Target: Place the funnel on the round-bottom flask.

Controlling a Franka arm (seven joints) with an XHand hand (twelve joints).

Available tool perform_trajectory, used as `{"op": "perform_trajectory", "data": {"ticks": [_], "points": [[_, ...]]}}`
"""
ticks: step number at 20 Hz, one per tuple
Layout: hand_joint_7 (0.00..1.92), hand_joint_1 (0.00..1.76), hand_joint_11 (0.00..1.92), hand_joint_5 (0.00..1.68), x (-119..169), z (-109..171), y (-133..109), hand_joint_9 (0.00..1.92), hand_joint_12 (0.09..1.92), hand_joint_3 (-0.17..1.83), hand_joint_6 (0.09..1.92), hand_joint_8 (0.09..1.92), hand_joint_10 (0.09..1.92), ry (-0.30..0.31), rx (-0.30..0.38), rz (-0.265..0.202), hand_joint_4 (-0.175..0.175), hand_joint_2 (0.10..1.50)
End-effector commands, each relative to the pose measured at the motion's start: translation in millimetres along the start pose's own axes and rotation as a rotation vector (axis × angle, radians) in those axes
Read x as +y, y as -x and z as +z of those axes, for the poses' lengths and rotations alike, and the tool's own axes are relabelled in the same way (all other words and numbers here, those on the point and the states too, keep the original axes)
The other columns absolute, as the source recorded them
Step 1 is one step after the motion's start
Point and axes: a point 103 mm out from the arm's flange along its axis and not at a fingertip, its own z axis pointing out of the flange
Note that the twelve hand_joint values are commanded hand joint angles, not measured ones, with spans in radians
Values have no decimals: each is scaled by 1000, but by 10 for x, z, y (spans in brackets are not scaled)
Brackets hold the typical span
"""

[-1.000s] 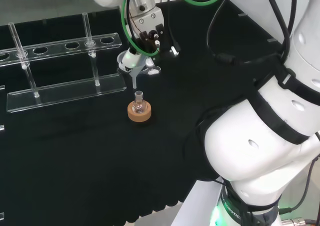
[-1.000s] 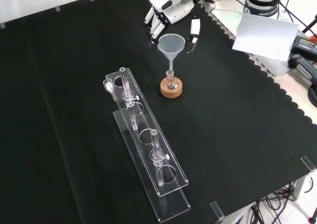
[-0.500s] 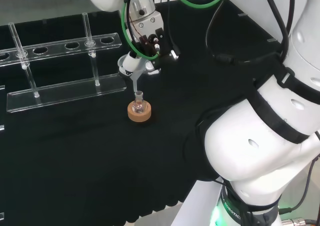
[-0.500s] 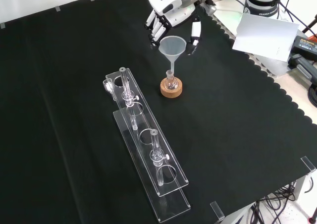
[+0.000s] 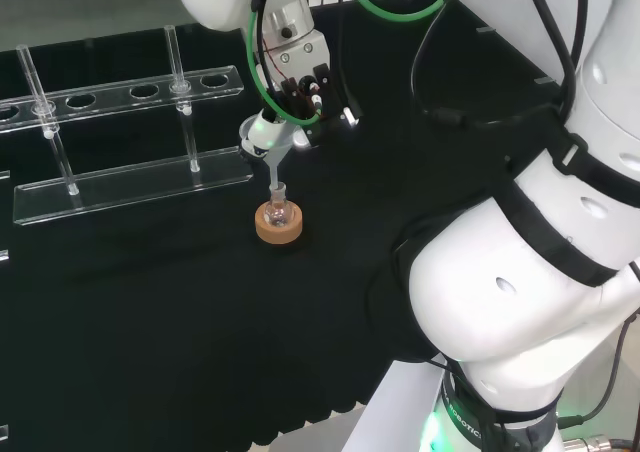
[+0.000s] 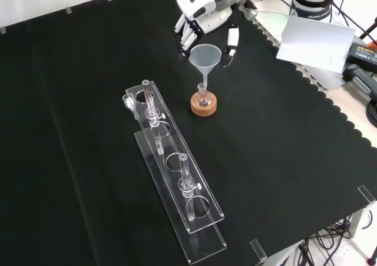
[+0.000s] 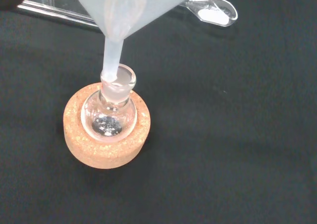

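Funnel (image 6: 205, 56) placement first, read across the front view from left to right. At the left of the cloth a clear acrylic test-tube rack (image 6: 177, 178) runs on a slant from the middle of the bench toward the lower edge, with two glass tubes (image 6: 152, 104) standing upright in its holes. Just to the right of the rack's upper end sits the cork ring (image 6: 204, 105), and in it rests the small round-bottom flask (image 6: 203, 98), neck up. The translucent funnel hangs directly above it, cone upward, stem pointing down into the mouth of the flask; the wrist view shows the stem tip (image 7: 112, 70) at the rim of the neck, a little off centre, with the glass bulb (image 7: 109, 119) seated in the cork. Whether the stem touches the rim I cannot tell.

Above the funnel, coming in from the top of the front view, is the hand (image 6: 203, 10). Its fingers (image 6: 184, 32) reach down to the left of the cone and its thumb (image 6: 231, 40) to the right, curled about the funnel's rim and gripping it between them.

In the head view the rack (image 5: 130, 177) lies at the left, the flask on its cork ring (image 5: 278, 222) at the middle, and the hand (image 5: 290, 67) just above it.
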Motion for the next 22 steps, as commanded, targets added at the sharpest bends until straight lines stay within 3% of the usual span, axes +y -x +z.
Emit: {"op": "perform_trajectory", "data": {"ticks": [1,4,10,13,19,22], "points": [[943,855,659,888,27,88,30,1008,1233,571,774,777,502,-2,11,-24,48,702],[943,856,660,889,54,185,104,1008,1232,573,774,777,502,1,15,-29,48,702],[943,857,661,891,62,169,13,1008,1232,576,774,777,503,1,7,-31,48,701],[943,857,662,891,61,180,65,1007,1232,578,773,777,504,15,49,-36,48,700],[943,857,662,893,92,288,183,1008,1231,581,773,777,505,36,28,-42,47,700],[943,858,663,894,104,277,71,1008,1231,582,773,777,505,30,8,-40,47,699]]}}
